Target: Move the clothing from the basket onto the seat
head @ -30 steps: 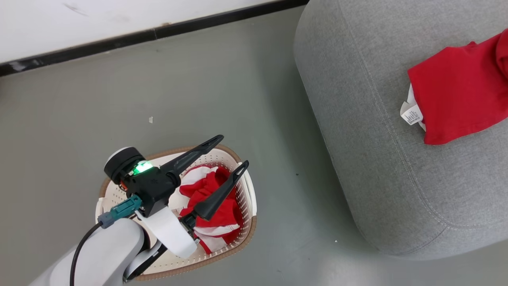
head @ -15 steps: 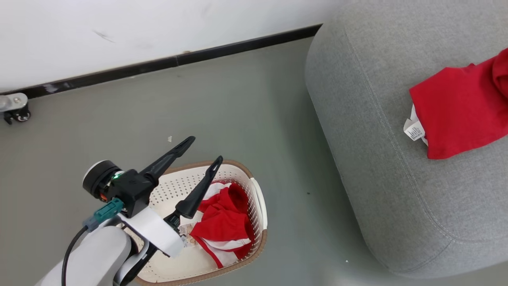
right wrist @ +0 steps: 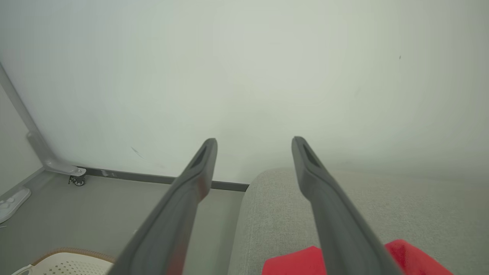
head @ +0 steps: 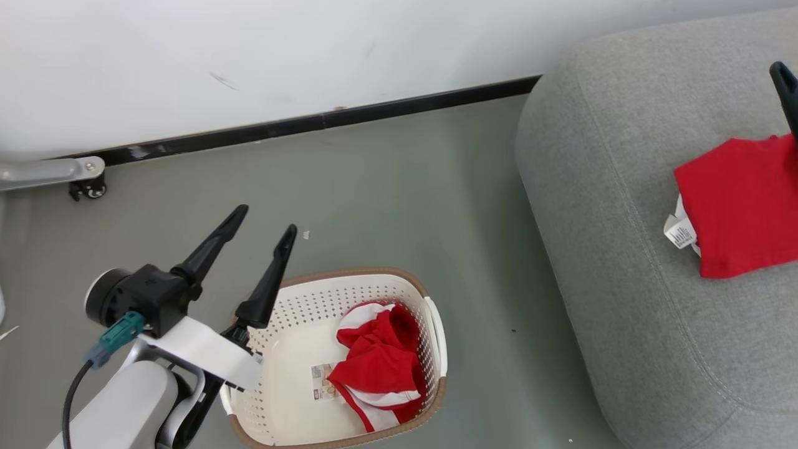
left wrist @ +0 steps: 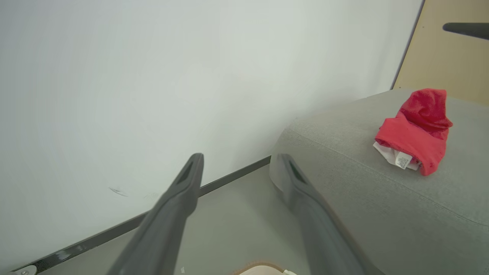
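Two garments are on the sheet. "Where does each lie?" asks the inspector.

"Item one, the red-and-white garment (head: 377, 368), lies crumpled inside the basket (head: 361, 272). It sits in the basket's 3 o'clock half as my head camera sees it, against the perforated wall. The sticker (head: 323, 380) on the basket's bottom shows just at the garment's 9 o'clock. Item two, the red garment (head: 742, 206), lies on top of the seat (head: 623, 249), with its white label (head: 679, 232) at its 9 o'clock edge. The basket stands on the grey floor (head: 374, 187), apart from the seat, which is at its 3 o'clock."

"Condition of the claws?"

"My left claw (head: 266, 219) is spread wide and holds nothing. It hangs above the floor at the basket's 10 o'clock corner, just beside the rim, fingers pointing toward 1 o'clock. Its wrist camera looks between them at the black skirting (left wrist: 229, 175) and the seat's near end. My right claw (right wrist: 254, 141) is likewise spread wide with nothing gripped. It is over the seat, and the red garment shows at 6 o'clock in its wrist view. One of its fingers (head: 787, 93) shows at 2 o'clock in the head view, just above the red garment. I cannot tell whether they touch."
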Robot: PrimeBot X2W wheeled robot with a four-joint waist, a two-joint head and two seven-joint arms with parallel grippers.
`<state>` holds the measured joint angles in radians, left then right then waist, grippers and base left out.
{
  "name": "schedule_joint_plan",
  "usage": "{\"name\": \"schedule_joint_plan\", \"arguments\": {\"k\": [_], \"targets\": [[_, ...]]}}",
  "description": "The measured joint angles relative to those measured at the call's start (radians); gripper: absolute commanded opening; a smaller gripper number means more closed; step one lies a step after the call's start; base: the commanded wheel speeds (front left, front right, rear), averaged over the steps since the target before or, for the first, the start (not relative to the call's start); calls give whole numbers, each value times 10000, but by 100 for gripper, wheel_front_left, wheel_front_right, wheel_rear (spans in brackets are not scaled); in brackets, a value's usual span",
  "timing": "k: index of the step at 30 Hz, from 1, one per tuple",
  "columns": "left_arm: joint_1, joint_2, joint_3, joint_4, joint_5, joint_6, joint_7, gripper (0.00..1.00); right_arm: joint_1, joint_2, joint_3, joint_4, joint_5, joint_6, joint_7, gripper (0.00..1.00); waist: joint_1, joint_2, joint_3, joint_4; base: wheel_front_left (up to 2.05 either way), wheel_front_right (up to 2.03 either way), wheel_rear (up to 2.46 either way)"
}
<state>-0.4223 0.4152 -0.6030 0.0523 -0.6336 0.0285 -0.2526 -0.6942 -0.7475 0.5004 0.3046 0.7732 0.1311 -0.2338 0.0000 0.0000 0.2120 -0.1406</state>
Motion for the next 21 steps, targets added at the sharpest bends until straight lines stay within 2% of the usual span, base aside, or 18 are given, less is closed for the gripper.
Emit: {"name": "schedule_joint_plan", "arguments": {"k": [12,17,21], "targets": [[1035,-230,1116,196,-192,272,0,100,1223,936,-462,-364,-341,-2,-138,100,0,0,-436,693,0,0,0],[1385,-619,1889,284,-499,487,0,100,1995,1540,-1413,-405,-439,-2,-140,100,0,0,-594,950,0,0,0],[1699,-792,2282,366,-508,495,0,100,2478,2201,-2180,-725,-639,-2,-142,100,0,0,-710,1128,0,0,0]]}}
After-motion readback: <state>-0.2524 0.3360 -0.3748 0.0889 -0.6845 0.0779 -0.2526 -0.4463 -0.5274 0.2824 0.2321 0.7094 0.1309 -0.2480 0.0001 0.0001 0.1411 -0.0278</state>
